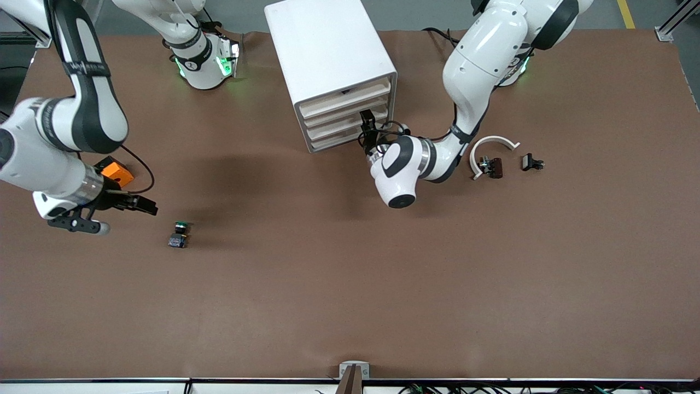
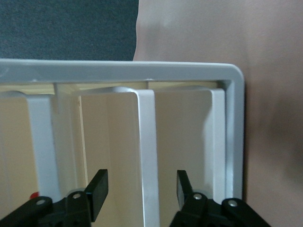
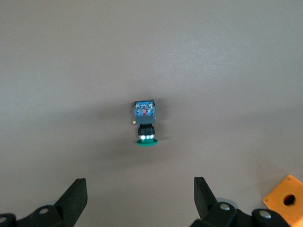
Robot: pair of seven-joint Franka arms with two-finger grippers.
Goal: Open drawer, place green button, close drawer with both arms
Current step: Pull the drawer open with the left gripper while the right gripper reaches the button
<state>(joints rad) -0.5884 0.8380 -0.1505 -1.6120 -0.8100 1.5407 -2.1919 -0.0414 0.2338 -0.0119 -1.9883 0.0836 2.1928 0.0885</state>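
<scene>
Now left gripper point(image 2: 140, 196), fingers spread, straddles a drawer point(image 2: 142, 142) handle on the cabinet point(image 1: 328, 49): close squarely, pull straight. Right gripper point(image 3: 139, 198) open over the button point(image 1: 179, 235) lying on the table point(image 1: 350, 284).

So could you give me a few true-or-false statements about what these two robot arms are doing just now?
1. The left gripper is at the cabinet's drawer fronts, fingers open. True.
2. The button already lies in a drawer. False: it lies on the table.
3. The right gripper is shut on the button. False: it is open, with the button lying free ahead of it.
4. An orange cube sits by the right arm's end of the table. True.
5. A drawer is pulled right out. False: all four look closed.
</scene>
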